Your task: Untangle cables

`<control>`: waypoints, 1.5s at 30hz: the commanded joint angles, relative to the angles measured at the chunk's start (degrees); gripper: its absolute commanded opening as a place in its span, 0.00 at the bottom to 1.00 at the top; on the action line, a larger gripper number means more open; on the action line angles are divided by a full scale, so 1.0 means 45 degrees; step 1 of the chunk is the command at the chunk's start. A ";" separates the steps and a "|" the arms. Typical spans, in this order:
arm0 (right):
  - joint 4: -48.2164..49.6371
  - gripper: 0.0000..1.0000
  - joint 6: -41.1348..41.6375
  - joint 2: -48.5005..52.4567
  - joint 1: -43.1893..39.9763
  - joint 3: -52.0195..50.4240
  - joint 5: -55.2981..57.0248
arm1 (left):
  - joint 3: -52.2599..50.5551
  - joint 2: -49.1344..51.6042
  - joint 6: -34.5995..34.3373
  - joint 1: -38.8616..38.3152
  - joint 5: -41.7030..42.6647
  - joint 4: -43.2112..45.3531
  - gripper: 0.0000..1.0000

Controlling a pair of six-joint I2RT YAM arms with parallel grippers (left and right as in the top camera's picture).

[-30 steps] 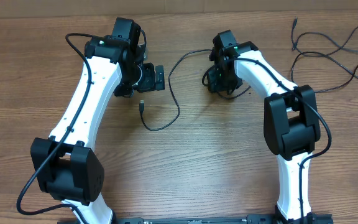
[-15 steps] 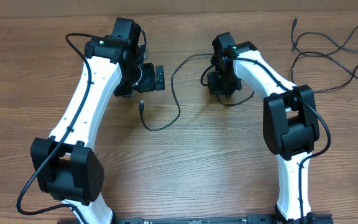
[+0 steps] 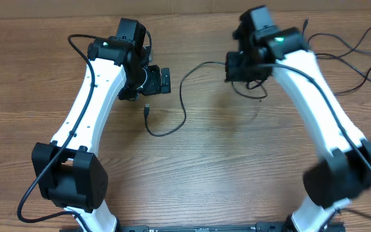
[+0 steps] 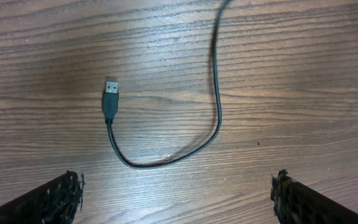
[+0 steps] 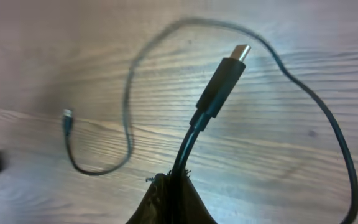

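Toward far edge of worktop (image 3: 237, 167), right gripper (image 5: 169, 186) pinched tight on 1 cable (image 3: 185, 115), just behind small plug (image 5: 224, 78). Plug sticks out past closed fingertips. From grip, cable runs left, bends toward near edge, curls back in loop and ends in USB plug (image 4: 110, 94) lying flat on wood, left of worktop centre. left gripper (image 4: 176, 193) hangs above loop, jaws wide apart, 2 fingers (image 4: 58, 199) touching nothing. Other cables (image 3: 340, 45) lie loose at far right corner.

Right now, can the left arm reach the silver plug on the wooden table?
Probably yes. The left hand is open close to the silver plug of the thin black cable, and only bare wooden table lies between them.
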 commanded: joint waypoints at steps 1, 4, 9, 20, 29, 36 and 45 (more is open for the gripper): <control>-0.0413 0.04 0.1035 -0.1171 0.0034 0.0223 0.1812 | 0.0151 -0.0340 -0.0175 -0.0034 0.0151 0.0015 1.00; -0.0748 0.04 0.1545 -0.2079 0.0024 0.0223 0.3113 | 0.0151 -0.0340 -0.0175 -0.0034 0.0151 0.0010 0.99; -0.1253 0.04 0.2744 -0.3512 -0.0015 0.0223 0.5523 | 0.0151 -0.0340 -0.0175 -0.0034 0.0151 0.0010 1.00; -0.1598 0.04 0.3109 -0.4687 -0.0403 0.0214 0.5552 | 0.0151 -0.0340 -0.0175 -0.0034 0.0151 0.0058 1.00; -0.1787 0.04 0.3109 -0.3147 -0.0369 0.0204 0.2914 | 0.0151 -0.0340 -0.0175 -0.0034 0.0151 0.0073 1.00; -0.1855 0.04 0.2312 -0.1122 -0.0350 0.0194 0.0801 | 0.0151 -0.0340 -0.0175 -0.0034 0.0146 0.0073 0.99; -0.1656 0.04 0.2293 0.1365 0.0151 0.0194 0.0238 | 0.0151 -0.0340 -0.0175 -0.0034 0.0151 0.0112 1.00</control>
